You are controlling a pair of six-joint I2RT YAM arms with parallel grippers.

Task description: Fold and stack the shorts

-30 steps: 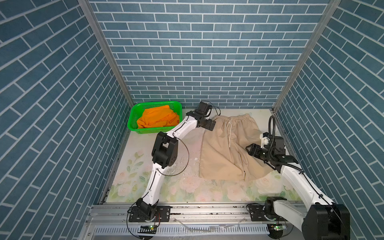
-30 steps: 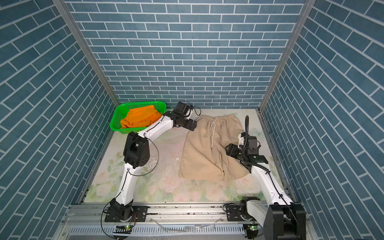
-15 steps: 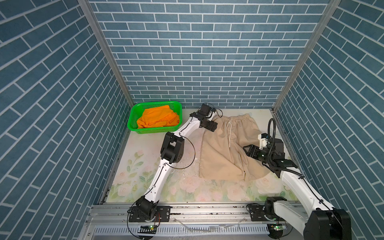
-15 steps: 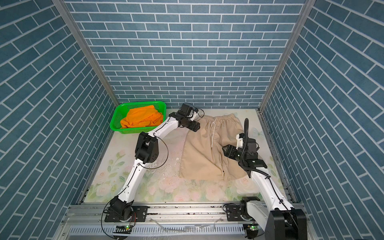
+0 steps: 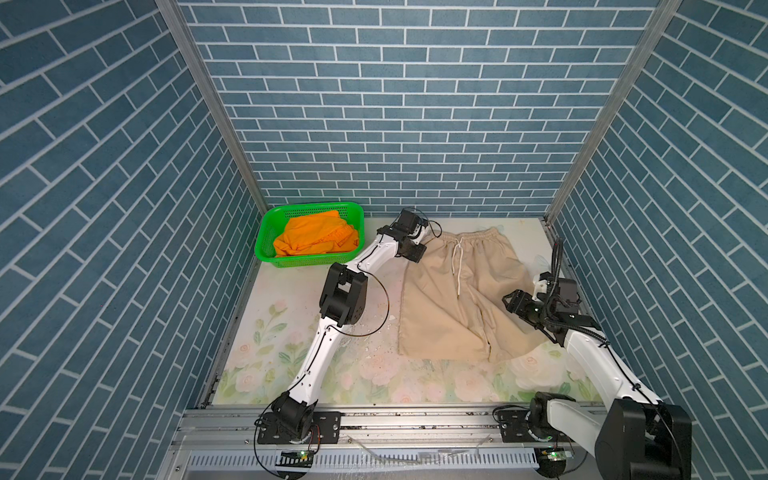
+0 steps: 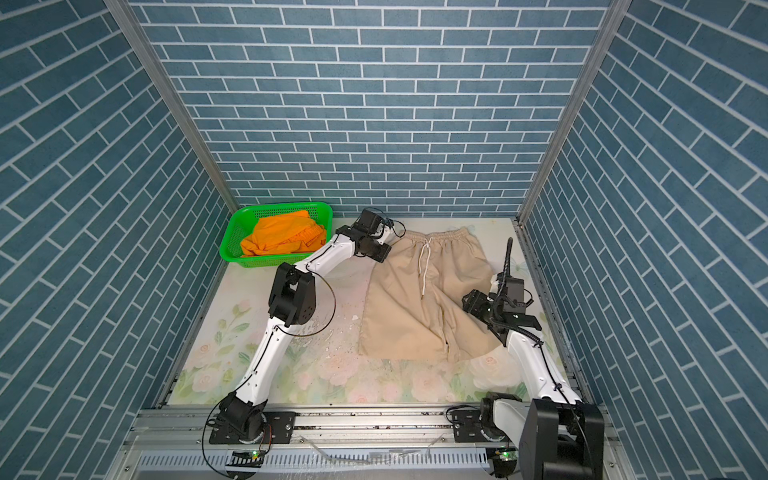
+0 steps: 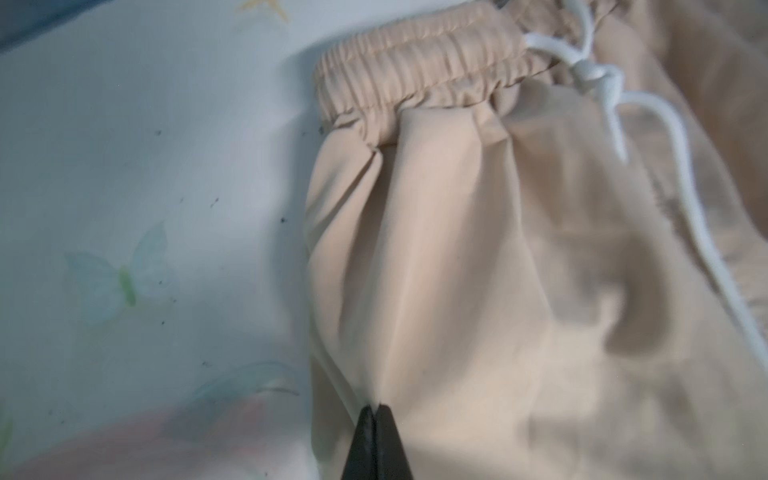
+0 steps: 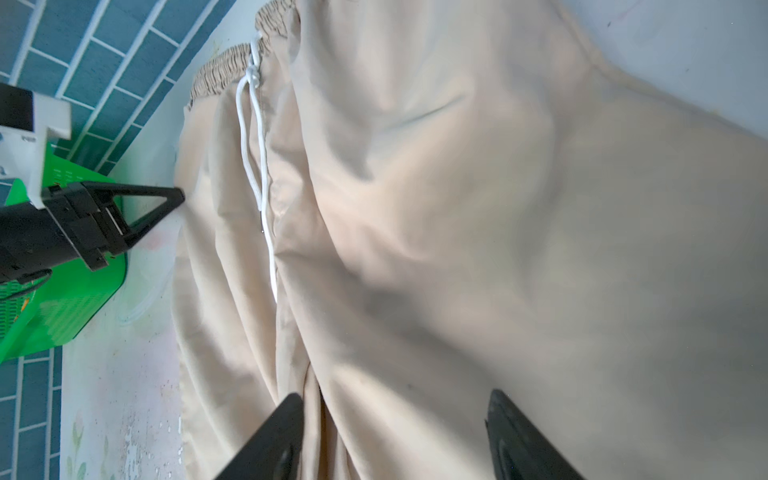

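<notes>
My left tool (image 7: 376,411) clamps the beige shorts' (image 5: 457,299) 10 o'clock edge; right tool (image 8: 395,399) gapes at 3 o'clock, contact unclear; basket (image 5: 307,262) wall half-hides orange shorts (image 5: 316,239).

No text, label, brand or number is showing legibly in any view. In the right wrist view, a tiny dark marking is sitting on the left arm's white mount (image 8: 29,137), too small to read.

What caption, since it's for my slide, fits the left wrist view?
Left gripper, jaws shut, pinching the side edge of the beige shorts.
</notes>
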